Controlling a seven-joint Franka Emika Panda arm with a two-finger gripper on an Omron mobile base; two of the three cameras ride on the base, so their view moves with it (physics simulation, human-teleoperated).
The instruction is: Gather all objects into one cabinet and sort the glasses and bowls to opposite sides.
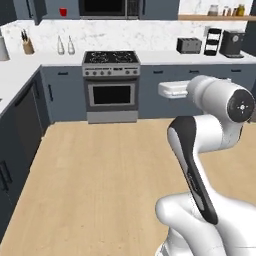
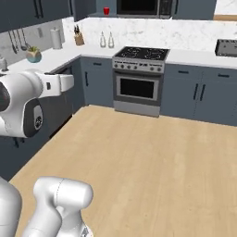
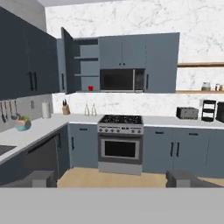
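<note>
Red glossy cup [image 3: 90,88] sits on the bottom shelf of the open dark slate-blue wall cabinet [image 3: 68,61], left of the black microwave [image 3: 122,79]; the two-finger gripper [image 3: 112,178] hangs empty, jaws spread wide, well apart

Kitchen: stove [image 3: 120,142], microwave [image 3: 121,79], cabinets [image 3: 139,61].

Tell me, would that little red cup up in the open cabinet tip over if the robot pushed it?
Probably it would slide first: the red cup looks squat and stands upright on the cabinet shelf. It looks small, so probably light. Its glossy sides may be slippery.
</note>
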